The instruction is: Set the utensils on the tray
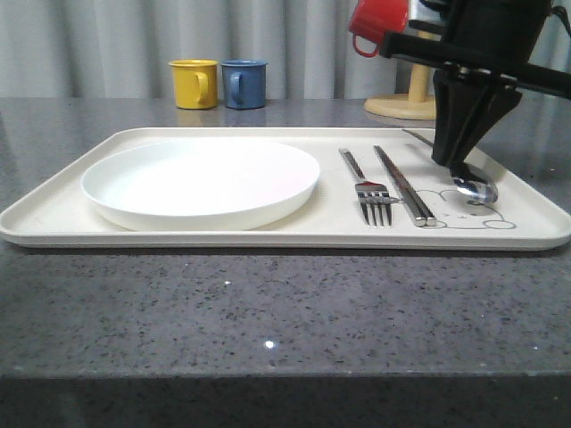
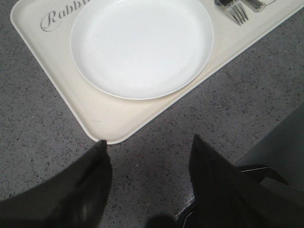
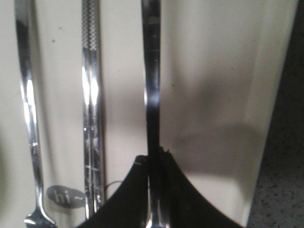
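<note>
The cream tray (image 1: pixel 53 209) lies flat on the grey speckled counter (image 1: pixel 268 312), and everything else is placed from it. On its left half sits the round white plate (image 1: pixel 201 181), flat and inside the rim. Right of the plate lies the fork (image 1: pixel 370 192), tines toward the tray's near edge, and just beside it, further right, the pair of chopsticks (image 1: pixel 403 185), roughly parallel to the fork. Nearest the tray's right edge is the spoon (image 1: pixel 475 187), its bowl held just above the rabbit drawing (image 1: pixel 464 212). The right gripper (image 1: pixel 457 165) reaches down onto the spoon; in the right wrist view its dark fingers (image 3: pixel 128 194) are closed around the spoon's handle (image 3: pixel 152 95), which runs parallel to the chopsticks (image 3: pixel 91 104) and fork (image 3: pixel 28 118). The left gripper (image 2: pixel 147 147) hovers over the counter just off the tray's near left corner (image 2: pixel 102 128), its 2 fingers spread apart with nothing between them. Behind the tray's far edge stand a yellow mug (image 1: pixel 194 84) and a blue mug (image 1: pixel 244 84), side by side, and a red mug (image 1: pixel 376 22) hangs above a wooden stand (image 1: pixel 406 102).
</note>
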Robot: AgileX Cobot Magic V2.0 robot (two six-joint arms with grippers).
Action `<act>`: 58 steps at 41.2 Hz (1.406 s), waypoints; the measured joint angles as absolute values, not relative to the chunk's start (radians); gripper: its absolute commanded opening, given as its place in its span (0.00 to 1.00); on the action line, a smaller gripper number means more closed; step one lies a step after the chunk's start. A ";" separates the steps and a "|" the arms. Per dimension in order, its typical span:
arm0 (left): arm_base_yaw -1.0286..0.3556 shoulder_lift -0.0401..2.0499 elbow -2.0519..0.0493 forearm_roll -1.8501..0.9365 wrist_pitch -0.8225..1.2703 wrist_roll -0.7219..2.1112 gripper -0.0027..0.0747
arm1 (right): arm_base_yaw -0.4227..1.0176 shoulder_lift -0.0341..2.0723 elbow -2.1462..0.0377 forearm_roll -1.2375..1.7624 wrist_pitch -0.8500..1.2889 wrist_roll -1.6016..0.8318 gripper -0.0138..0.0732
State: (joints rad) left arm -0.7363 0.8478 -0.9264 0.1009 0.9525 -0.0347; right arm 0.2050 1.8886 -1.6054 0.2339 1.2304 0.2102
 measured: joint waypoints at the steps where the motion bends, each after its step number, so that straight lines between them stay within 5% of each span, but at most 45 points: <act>1: -0.736 0.848 -0.926 0.101 0.953 -0.035 0.50 | 0.205 1.893 -1.605 0.234 1.229 0.212 0.21; 13: -0.736 0.848 -0.926 0.101 0.953 -0.035 0.50 | 0.205 1.904 -1.608 0.234 1.225 0.218 0.56; 27: -0.736 0.848 -0.926 0.101 0.953 -0.035 0.50 | 0.235 1.743 -1.603 0.159 1.225 0.119 0.56; 42: -0.736 0.848 -0.926 0.101 0.953 -0.035 0.50 | 0.429 1.322 -1.393 0.103 1.241 0.024 0.56; 58: -0.736 0.848 -0.926 0.101 0.953 -0.035 0.50 | 0.446 0.803 -1.066 0.078 1.184 0.022 0.56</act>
